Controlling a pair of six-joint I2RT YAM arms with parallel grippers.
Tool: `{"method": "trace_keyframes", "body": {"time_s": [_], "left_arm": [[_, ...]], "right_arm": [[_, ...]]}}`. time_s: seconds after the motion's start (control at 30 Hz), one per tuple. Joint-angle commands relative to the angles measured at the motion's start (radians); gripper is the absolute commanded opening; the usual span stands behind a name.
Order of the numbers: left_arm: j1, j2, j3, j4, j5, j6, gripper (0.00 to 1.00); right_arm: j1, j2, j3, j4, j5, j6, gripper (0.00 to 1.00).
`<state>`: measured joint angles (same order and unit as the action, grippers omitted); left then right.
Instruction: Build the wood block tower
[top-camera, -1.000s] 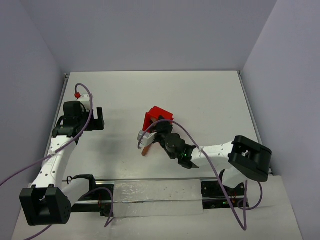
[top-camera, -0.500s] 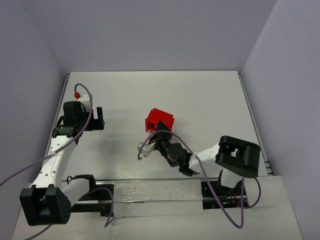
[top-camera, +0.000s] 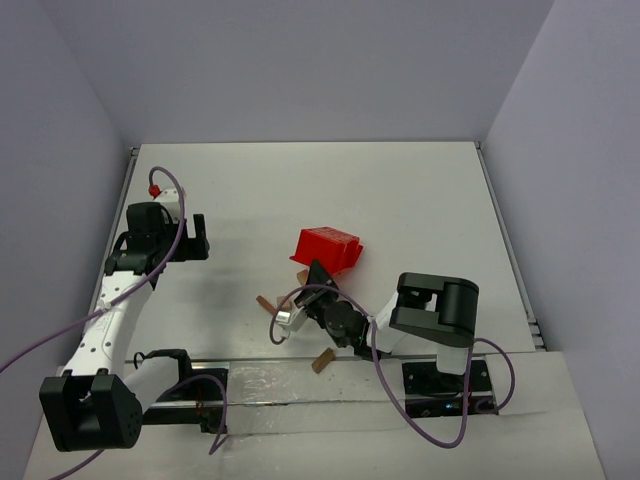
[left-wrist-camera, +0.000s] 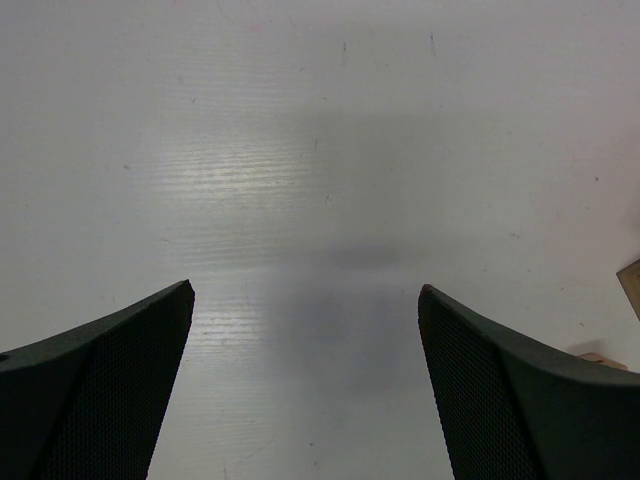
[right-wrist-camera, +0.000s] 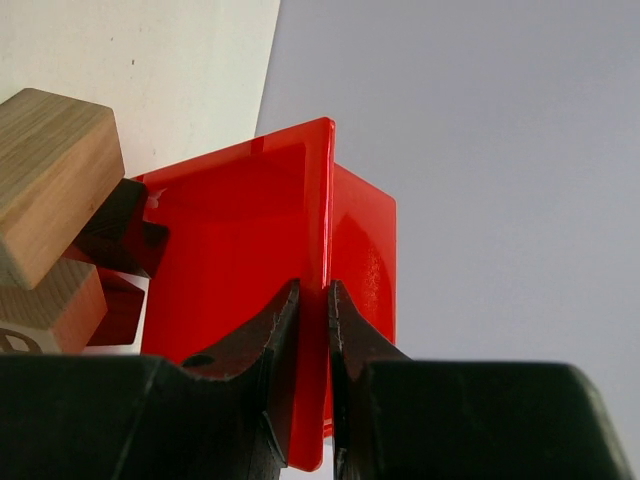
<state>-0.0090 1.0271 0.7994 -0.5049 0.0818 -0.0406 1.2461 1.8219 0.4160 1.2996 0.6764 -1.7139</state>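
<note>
Now the right jaws pinch the newly tipped red bin (top-camera: 330, 247), wood blocks (top-camera: 322, 361) spilled; left jaws gape empty.

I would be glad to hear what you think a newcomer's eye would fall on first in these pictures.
The red bin near the middle of the table stands out first, tilted, with the right gripper clamped on one of its walls. Small wood blocks lie loose in front of it, one close to the near edge. Far to the left, the left gripper hangs open over bare table.
</note>
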Motion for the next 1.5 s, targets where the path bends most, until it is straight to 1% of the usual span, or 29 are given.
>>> {"method": "trace_keyframes", "body": {"time_s": [0.0, 0.13, 0.27, 0.37, 0.5, 0.57, 0.6, 0.67, 0.8, 0.83, 0.87, 0.93, 1.07, 1.1, 1.17, 1.3, 1.33, 1.4, 1.47], "left_arm": [[0.007, -0.011, 0.037, 0.02, 0.004, -0.002, 0.99], [0.007, -0.013, 0.035, 0.02, 0.004, -0.002, 0.99], [0.007, -0.012, 0.035, 0.02, 0.003, -0.004, 0.99], [0.007, -0.012, 0.035, 0.02, 0.0, -0.004, 0.99], [0.033, -0.015, 0.037, 0.022, 0.002, -0.004, 0.99], [0.033, -0.012, 0.035, 0.023, -0.002, -0.004, 0.99], [0.034, -0.012, 0.035, 0.023, -0.002, -0.004, 0.99], [0.034, -0.015, 0.037, 0.021, -0.001, -0.004, 0.99], [0.034, -0.026, 0.034, 0.023, 0.005, -0.003, 0.99], [0.035, -0.029, 0.034, 0.023, 0.007, -0.001, 0.99], [0.035, -0.03, 0.034, 0.023, 0.01, -0.001, 0.99], [0.036, -0.033, 0.035, 0.019, 0.022, 0.003, 0.99], [0.039, -0.044, 0.029, 0.02, 0.059, 0.014, 0.99], [0.04, -0.045, 0.027, 0.019, 0.07, 0.018, 0.99], [0.039, -0.044, 0.027, 0.016, 0.08, 0.023, 0.99], [0.04, -0.041, 0.029, 0.012, 0.093, 0.027, 0.99], [0.04, -0.042, 0.029, 0.012, 0.098, 0.029, 0.99], [0.04, -0.046, 0.028, 0.012, 0.103, 0.03, 0.99], [0.04, -0.05, 0.026, 0.014, 0.11, 0.03, 0.99]], "right_arm": [[0.01, 0.011, 0.005, 0.455, 0.023, -0.012, 0.0], [0.01, -0.004, 0.023, 0.455, 0.026, -0.021, 0.0], [0.003, -0.046, 0.068, 0.447, 0.026, -0.04, 0.0], [-0.007, -0.104, 0.122, 0.406, 0.035, -0.043, 0.0], [-0.017, -0.199, 0.184, 0.309, 0.045, -0.006, 0.0], [-0.017, -0.264, 0.213, 0.181, 0.07, 0.061, 0.0], [-0.017, -0.271, 0.216, 0.166, 0.074, 0.071, 0.0], [-0.02, -0.355, 0.235, -0.015, 0.087, 0.171, 0.0], [-0.041, -0.456, 0.252, -0.246, 0.067, 0.297, 0.0], [-0.047, -0.494, 0.258, -0.35, 0.06, 0.356, 0.0], [-0.048, -0.507, 0.267, -0.387, 0.05, 0.376, 0.0], [-0.074, -0.568, 0.319, -0.61, 0.019, 0.515, 0.0], [-0.142, -0.604, 0.462, -1.029, -0.05, 0.793, 0.0], [-0.17, -0.61, 0.508, -1.148, -0.103, 0.873, 0.0], [-0.219, -0.612, 0.573, -1.285, -0.194, 0.978, 0.0], [-0.319, -0.614, 0.686, -1.494, -0.399, 1.107, 0.0], [-0.348, -0.614, 0.722, -1.559, -0.49, 1.137, 0.0], [-0.426, -0.613, 0.761, -1.629, -0.607, 1.167, 0.0], [-0.516, -0.611, 0.803, -1.699, -0.767, 1.195, 0.0]]}}
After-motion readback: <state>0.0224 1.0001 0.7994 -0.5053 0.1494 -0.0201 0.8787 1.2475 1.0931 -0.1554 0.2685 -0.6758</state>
